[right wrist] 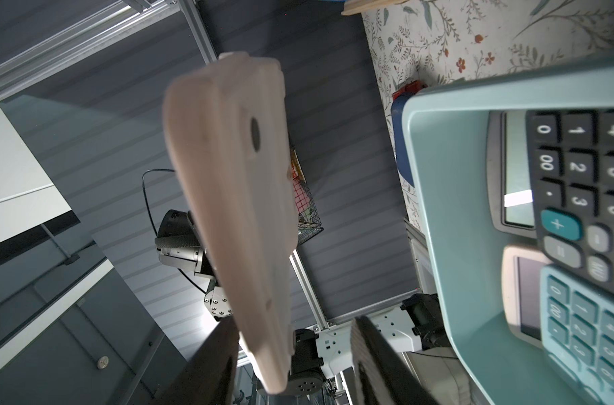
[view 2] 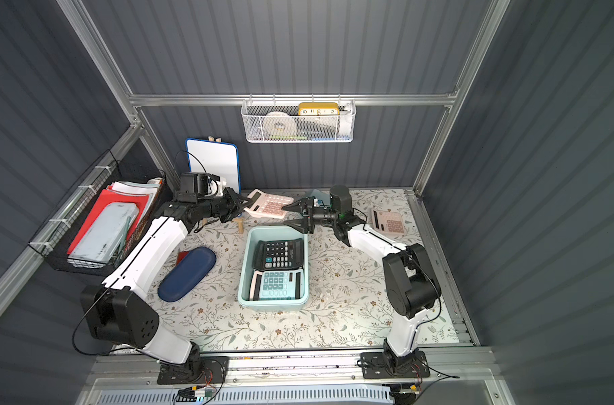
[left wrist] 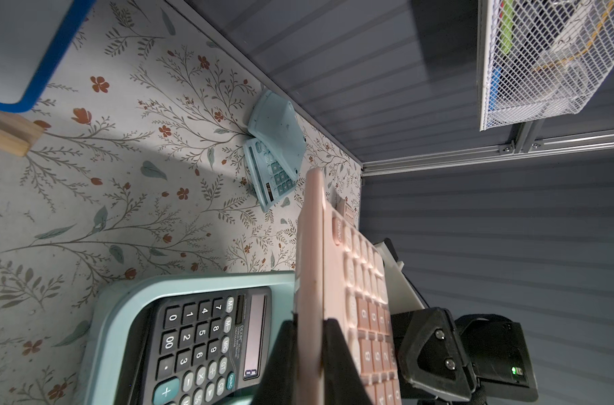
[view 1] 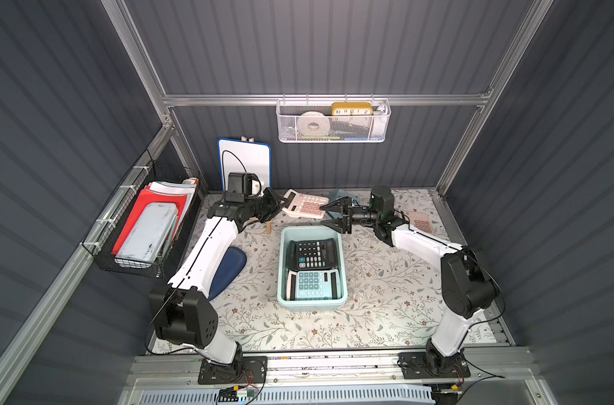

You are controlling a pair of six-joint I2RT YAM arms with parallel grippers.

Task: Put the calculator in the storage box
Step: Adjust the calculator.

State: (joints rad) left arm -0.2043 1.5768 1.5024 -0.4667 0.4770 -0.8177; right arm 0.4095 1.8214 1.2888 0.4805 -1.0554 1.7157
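Transfer step. We see the pink calculator [view 1: 305, 205] held off the table, just behind the storage box [view 1: 283, 266], with the left gripper [view 1: 280, 206] clamped on one edge. The right gripper [view 1: 324, 215] has its jaws apart around the opposite end and grips nothing. We judge that the next move calls for closing the right gripper on the free end and opening the left, before carrying the pink calculator over the box, which already holds a black calculator [view 1: 312, 253] and a teal-keyed calculator [view 1: 312, 285], then letting go.

Yellow clock [view 1: 351, 109] face numerals 10, 11, 12, 1, 2, black calculator [left wrist: 200, 343] keys 0, 00, 1–9, M+, M−, MRC, GT, CE, ON/AC, teal + key, pink calculator [left wrist: 365, 298] key ON/AC.
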